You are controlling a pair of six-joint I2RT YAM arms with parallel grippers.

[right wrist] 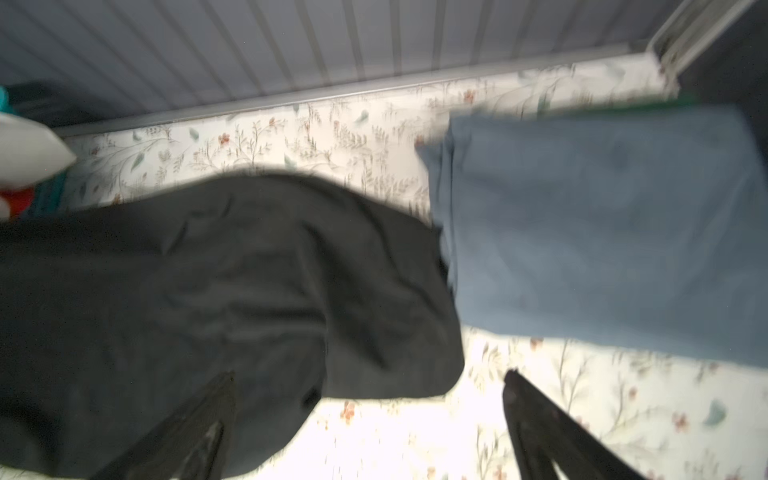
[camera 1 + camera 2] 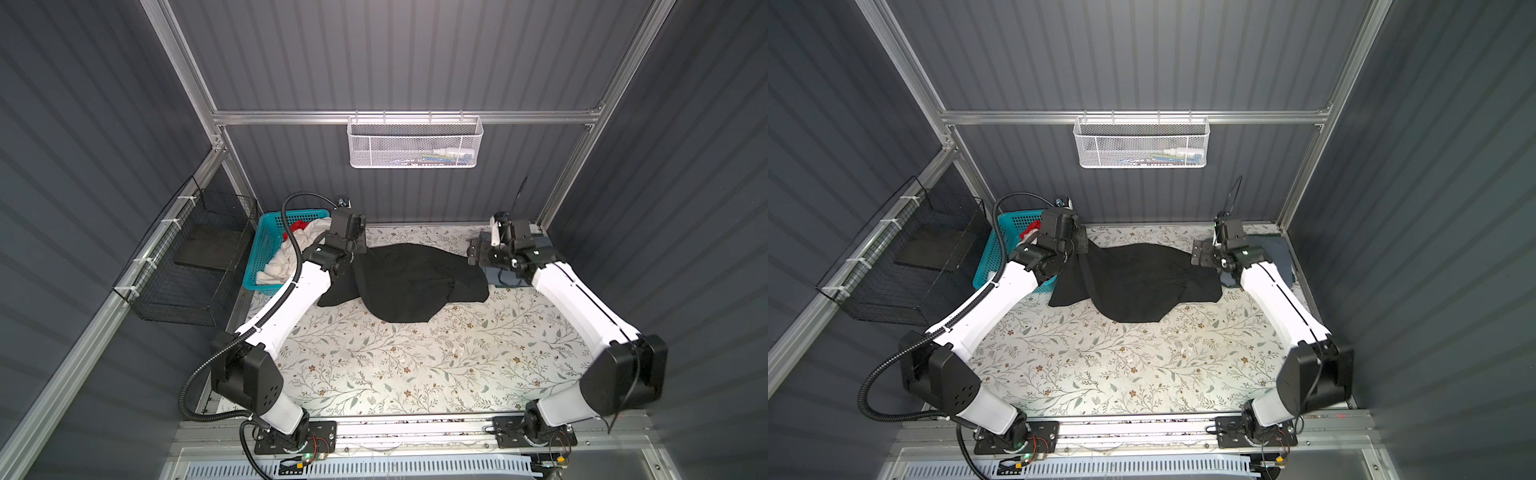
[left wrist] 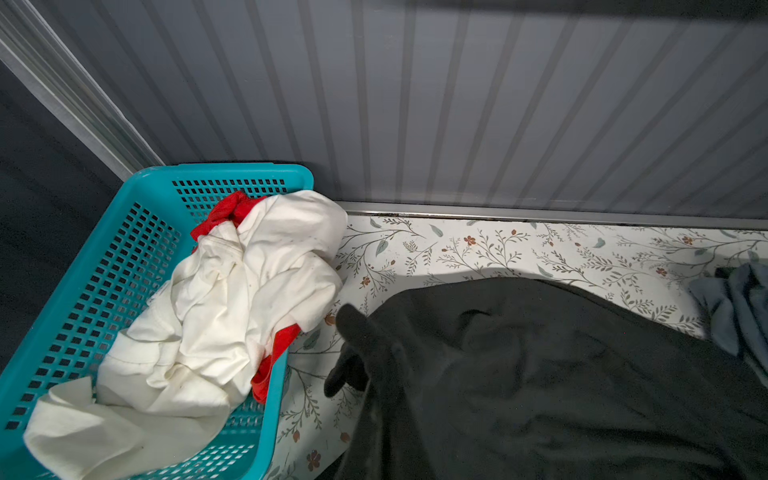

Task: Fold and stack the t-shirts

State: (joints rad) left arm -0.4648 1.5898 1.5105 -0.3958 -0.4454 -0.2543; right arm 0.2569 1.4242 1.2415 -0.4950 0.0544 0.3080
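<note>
Finds right gripper [image 1: 368,373] spread wide at 3 o'clock edge of black t-shirt [image 2: 411,282], left gripper [image 3: 353,345] clamped on its 10 o'clock edge, blue-grey t-shirt [image 1: 602,232] folded flat at 2 o'clock, white t-shirt [image 3: 232,299] and red t-shirt [image 3: 232,208] heaped in teal basket [image 3: 104,270] at 10 o'clock.

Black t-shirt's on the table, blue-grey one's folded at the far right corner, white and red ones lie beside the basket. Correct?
No: the white t-shirt and red t-shirt lie in the teal basket, not beside it, as the left wrist view shows. The black t-shirt on the table and folded blue-grey t-shirt at the far right corner are right.
</note>
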